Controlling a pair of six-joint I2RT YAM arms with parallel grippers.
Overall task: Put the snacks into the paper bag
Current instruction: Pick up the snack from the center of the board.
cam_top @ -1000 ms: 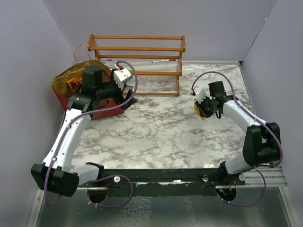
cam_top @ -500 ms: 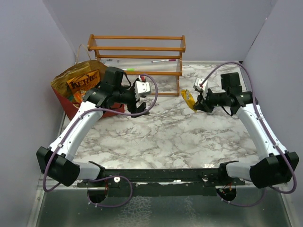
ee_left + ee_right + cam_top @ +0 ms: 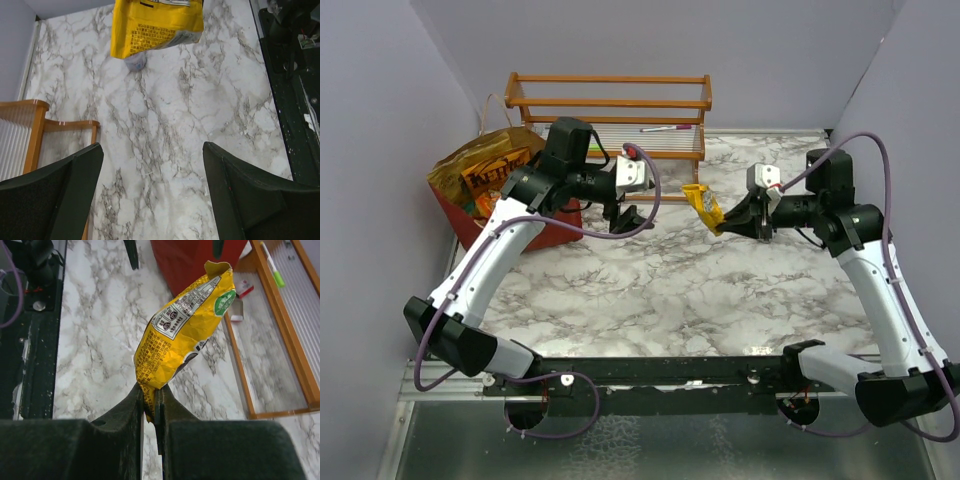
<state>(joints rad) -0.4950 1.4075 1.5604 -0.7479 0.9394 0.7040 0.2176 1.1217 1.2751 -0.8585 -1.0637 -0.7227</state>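
As your right gripper [image 3: 728, 222] pinched the yellow packet [image 3: 703, 204], the paper bag [image 3: 457, 216] lay at nine o'clock, past your wide-open left gripper [image 3: 622, 208].

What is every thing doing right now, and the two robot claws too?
yellow crinkly snack packet: pinched at one end, held up in the air.
right gripper: shut on the yellow packet.
left gripper: open, empty.
red paper carrier bag: standing open at the left.
large orange Kettle chips bag: sticking out of the red bag's top.
wooden slatted rack: upright at the back.
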